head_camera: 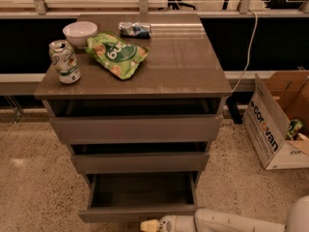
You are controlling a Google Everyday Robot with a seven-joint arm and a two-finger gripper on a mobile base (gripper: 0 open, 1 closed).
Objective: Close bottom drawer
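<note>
**Gripper (150, 224) low before the open bottom drawer (137, 212)**

The gripper lies at the lower edge of the view, and I cannot tell if it is apart or together. Just above it is the front panel of the bottom drawer, which is pulled out.

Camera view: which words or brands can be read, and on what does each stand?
"corovan": side of the cardboard box.
Green bag, can: print too blurred to read.
Tool, low before the open bottom drawer: no text.
</note>
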